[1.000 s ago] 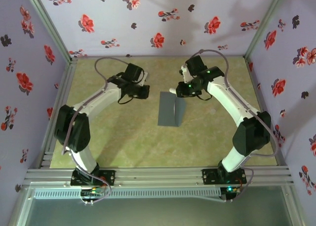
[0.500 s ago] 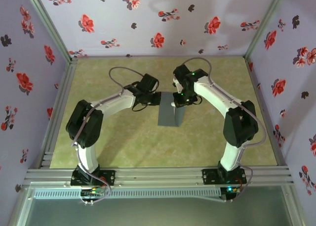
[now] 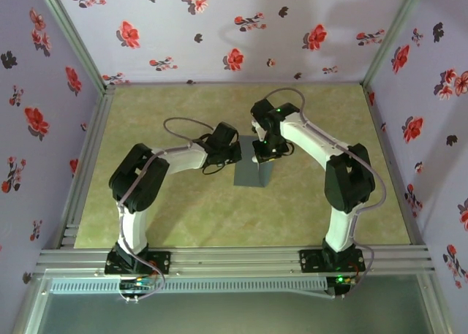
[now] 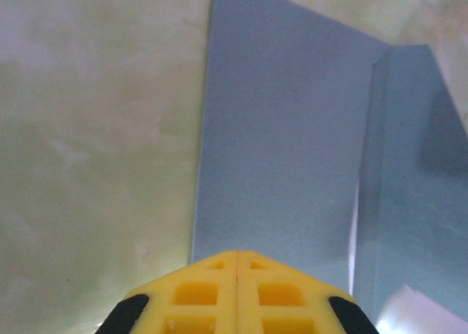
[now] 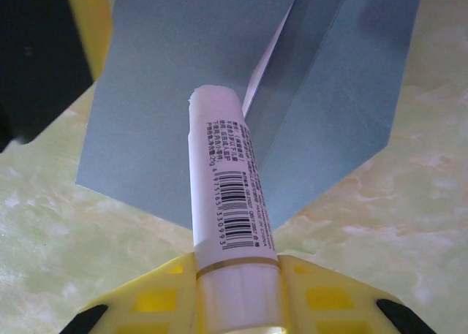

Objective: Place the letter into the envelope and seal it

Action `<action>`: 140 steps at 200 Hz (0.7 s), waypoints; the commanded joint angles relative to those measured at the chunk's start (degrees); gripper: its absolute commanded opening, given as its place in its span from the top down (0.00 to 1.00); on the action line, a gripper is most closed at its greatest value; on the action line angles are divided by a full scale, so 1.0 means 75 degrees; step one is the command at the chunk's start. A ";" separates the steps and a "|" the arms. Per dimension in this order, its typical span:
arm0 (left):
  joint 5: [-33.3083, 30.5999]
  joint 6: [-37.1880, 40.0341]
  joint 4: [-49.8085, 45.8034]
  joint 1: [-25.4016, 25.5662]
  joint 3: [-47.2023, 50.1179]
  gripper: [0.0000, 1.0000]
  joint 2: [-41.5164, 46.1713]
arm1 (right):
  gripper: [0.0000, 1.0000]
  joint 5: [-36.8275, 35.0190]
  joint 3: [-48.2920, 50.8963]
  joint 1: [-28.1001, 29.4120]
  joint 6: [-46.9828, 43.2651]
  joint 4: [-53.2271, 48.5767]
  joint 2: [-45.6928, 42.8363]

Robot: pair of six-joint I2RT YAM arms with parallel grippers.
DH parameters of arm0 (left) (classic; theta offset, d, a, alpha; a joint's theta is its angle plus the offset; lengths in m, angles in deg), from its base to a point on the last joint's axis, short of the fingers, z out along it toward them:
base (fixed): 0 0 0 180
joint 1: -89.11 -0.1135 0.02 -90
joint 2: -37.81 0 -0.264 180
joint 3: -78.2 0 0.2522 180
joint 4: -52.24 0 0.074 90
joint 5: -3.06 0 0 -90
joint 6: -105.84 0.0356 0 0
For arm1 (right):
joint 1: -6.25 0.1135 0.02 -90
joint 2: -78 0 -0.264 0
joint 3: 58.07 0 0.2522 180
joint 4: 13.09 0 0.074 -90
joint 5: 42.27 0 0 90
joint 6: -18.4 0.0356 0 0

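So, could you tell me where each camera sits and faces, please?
Top external: above and behind, facing down on the table; both arms show.
Left wrist: on the left arm, facing the envelope past its shut left gripper.
Right wrist: likewise; right gripper clamps a white stick.
Shared: the envelope, in all three.

Stick (image 5: 221,188) over envelope (image 5: 157,93) on table (image 3: 183,217)

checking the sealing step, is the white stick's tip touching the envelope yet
Cannot tell. In the right wrist view the white stick, held by the right gripper, points at the envelope, but its tip hides any gap.
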 commanded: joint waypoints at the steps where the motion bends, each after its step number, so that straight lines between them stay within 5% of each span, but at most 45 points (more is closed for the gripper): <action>1: -0.0115 -0.0493 0.0467 0.0083 0.0111 1.00 -0.0146 | 0.87 -0.0089 -0.0211 0.0102 -0.0106 -0.0235 0.0141; 140: 0.0048 -0.0519 0.0474 0.0153 0.0300 1.00 -0.0505 | 0.89 -0.0265 -0.0562 0.0173 0.0135 -0.0750 0.0922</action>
